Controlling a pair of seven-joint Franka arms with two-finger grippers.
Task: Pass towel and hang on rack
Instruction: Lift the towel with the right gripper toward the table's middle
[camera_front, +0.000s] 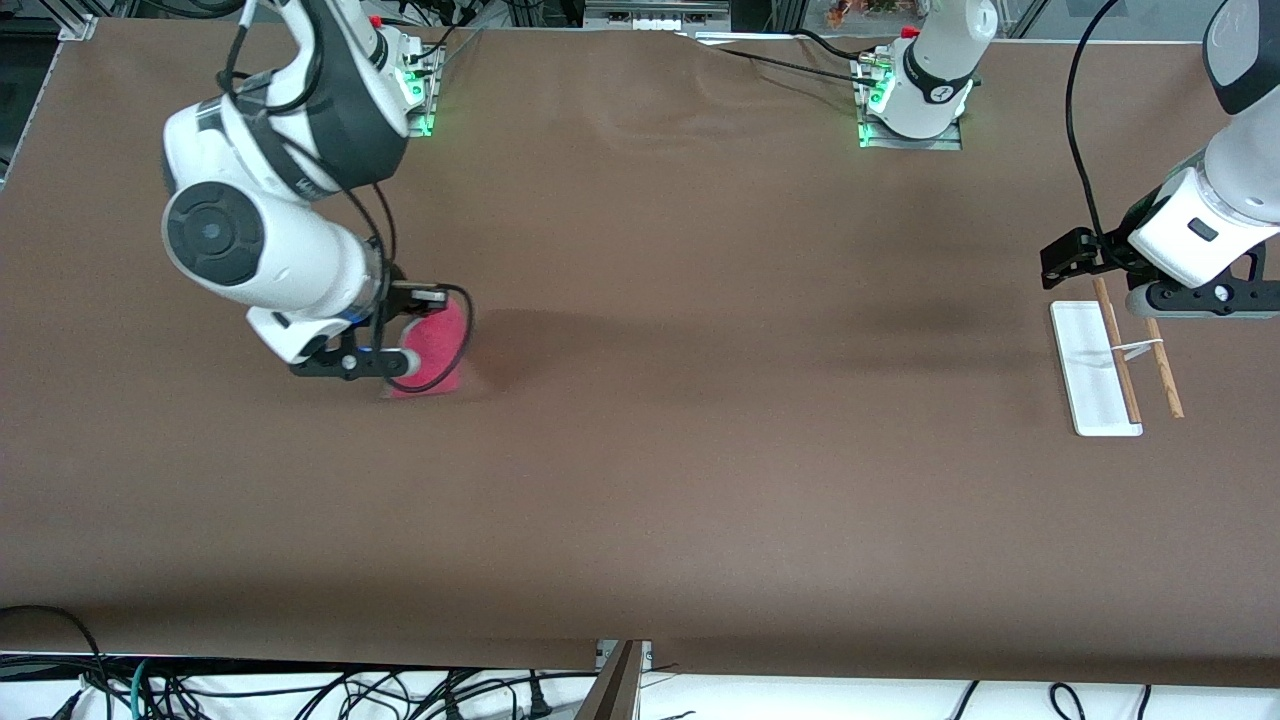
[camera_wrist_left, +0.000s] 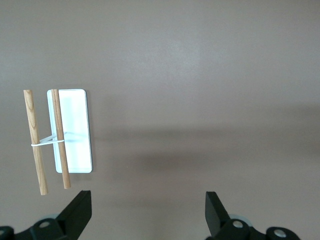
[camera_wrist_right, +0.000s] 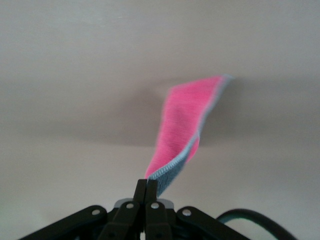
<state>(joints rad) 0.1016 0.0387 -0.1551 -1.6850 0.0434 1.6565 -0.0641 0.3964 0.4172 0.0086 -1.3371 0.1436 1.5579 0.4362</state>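
The towel (camera_front: 432, 352) hangs pinched by one edge in the right gripper (camera_wrist_right: 145, 192) over the tabletop's right-arm end. The left gripper (camera_wrist_left: 147, 212) waits wide open and empty above the rack (camera_front: 1095, 370) near the left-arm edge. So thin a pinch could slip during the pass.

One pink towel (camera_front: 432, 352) is showing, one rack (camera_front: 1095, 370) is standing, and two robot arms are working.

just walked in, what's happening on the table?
The right gripper is shut on one edge of the pink towel, which hangs from its fingers over the right arm's end of the table. The left gripper waits open above the table beside the rack, at the left arm's end. The rack has nothing on it; no handover yet.
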